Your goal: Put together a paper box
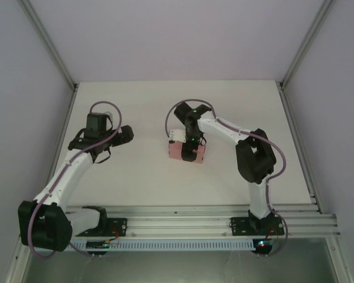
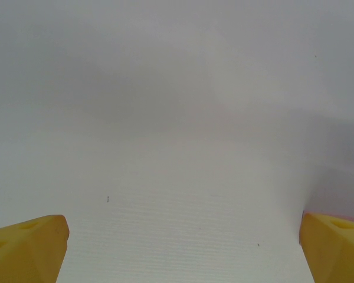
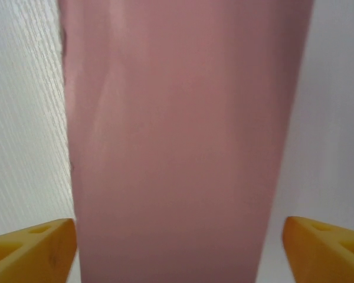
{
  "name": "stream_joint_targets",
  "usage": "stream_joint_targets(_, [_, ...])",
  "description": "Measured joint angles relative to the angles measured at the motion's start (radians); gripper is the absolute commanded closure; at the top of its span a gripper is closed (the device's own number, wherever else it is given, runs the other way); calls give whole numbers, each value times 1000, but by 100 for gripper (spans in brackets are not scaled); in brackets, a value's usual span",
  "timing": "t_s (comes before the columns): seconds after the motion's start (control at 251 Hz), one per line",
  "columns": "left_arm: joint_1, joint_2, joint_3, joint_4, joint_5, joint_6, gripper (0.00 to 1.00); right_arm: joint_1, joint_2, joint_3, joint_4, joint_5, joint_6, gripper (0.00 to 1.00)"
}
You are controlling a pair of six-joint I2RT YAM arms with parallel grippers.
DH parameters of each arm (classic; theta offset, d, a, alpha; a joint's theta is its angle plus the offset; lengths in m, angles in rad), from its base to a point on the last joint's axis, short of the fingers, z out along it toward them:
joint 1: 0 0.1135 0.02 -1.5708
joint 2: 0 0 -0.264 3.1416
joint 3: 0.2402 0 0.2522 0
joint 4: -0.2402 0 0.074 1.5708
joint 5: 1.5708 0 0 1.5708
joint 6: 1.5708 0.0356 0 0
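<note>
Now, the left gripper (image 2: 183, 219) hangs spread wide over the table (image 2: 165, 118), well apart from the paper box (image 1: 177, 152) at mid-table. The right gripper (image 3: 178, 225) straddles it, unclenched; squeezing there could buckle or skew the thin card.

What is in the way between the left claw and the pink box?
Nothing that I can see. From the top, just bare white table lies between the open left claw and the paper box. The right claw is at the box itself, with one finger on each side.
</note>
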Motion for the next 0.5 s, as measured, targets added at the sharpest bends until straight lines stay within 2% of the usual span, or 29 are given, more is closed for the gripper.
stream_joint_targets(0.124, [0, -4, 0, 0, 0, 0, 0, 11, 8, 0, 0, 5, -11, 55])
stream_joint_targets(0.196, [0, -11, -1, -1, 0, 1, 0, 14, 8, 0, 1, 12, -14, 66])
stream_joint_targets(0.351, [0, -37, -3, 0, 0, 3, 0, 14, 4, 0, 9, 35, -13, 67])
stream_joint_targets(0.499, [0, -51, -10, 0, -8, 3, 0, 24, -44, -37, 90, 134, -17, 68])
